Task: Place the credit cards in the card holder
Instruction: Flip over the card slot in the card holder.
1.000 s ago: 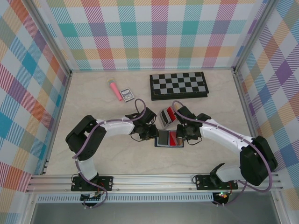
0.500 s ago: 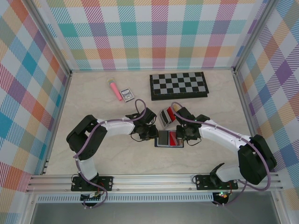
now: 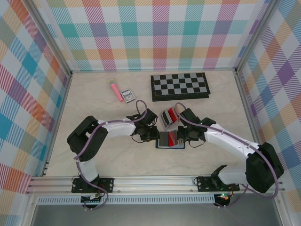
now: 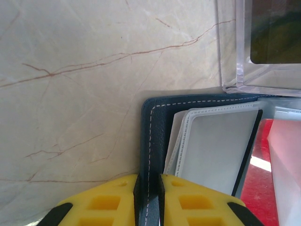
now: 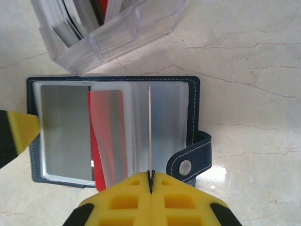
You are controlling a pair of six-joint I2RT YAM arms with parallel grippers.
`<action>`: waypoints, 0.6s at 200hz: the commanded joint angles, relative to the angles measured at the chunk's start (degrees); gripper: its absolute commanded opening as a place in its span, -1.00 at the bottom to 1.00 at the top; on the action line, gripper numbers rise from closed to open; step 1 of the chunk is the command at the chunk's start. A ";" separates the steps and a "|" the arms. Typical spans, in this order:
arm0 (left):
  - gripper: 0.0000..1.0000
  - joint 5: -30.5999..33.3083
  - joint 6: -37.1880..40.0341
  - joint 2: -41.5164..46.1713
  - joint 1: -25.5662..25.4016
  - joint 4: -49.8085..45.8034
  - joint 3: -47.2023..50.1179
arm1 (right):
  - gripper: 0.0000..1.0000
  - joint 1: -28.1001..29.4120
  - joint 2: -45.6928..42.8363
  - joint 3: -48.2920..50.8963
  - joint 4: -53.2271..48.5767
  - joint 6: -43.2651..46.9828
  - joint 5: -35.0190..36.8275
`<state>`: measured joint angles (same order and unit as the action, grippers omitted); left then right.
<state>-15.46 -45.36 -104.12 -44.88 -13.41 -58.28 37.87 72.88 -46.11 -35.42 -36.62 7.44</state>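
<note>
Fingers, L (image 4: 108, 200): clamped on left hem of card holder (image 4: 149, 141), one pad each side of navy edge. L gripper (image 4: 148, 181) body cut off at frame bottom. Fingers, R (image 5: 122, 200): closed on thin leaf (image 5: 149, 132) seen edge-on; card or pocket, can't tell. R gripper (image 5: 150, 178) sits at holder's near edge. Incl. red card (image 5: 106, 127), part-veiled by cloudy pocket (image 5: 115, 155). Clear stand (image 5: 117, 33) just beside far edge, contents blurred. Holder open, approx centre of table (image 3: 117, 155).
</note>
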 commanded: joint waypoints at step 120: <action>-0.61 1.06 0.88 -1.18 -1.18 -1.22 -0.12 | -0.93 -0.07 -2.25 -1.61 2.38 1.49 -6.29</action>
<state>-15.40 -45.36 -104.16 -44.91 -13.41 -58.33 37.87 71.83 -46.39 -35.29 -36.36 3.18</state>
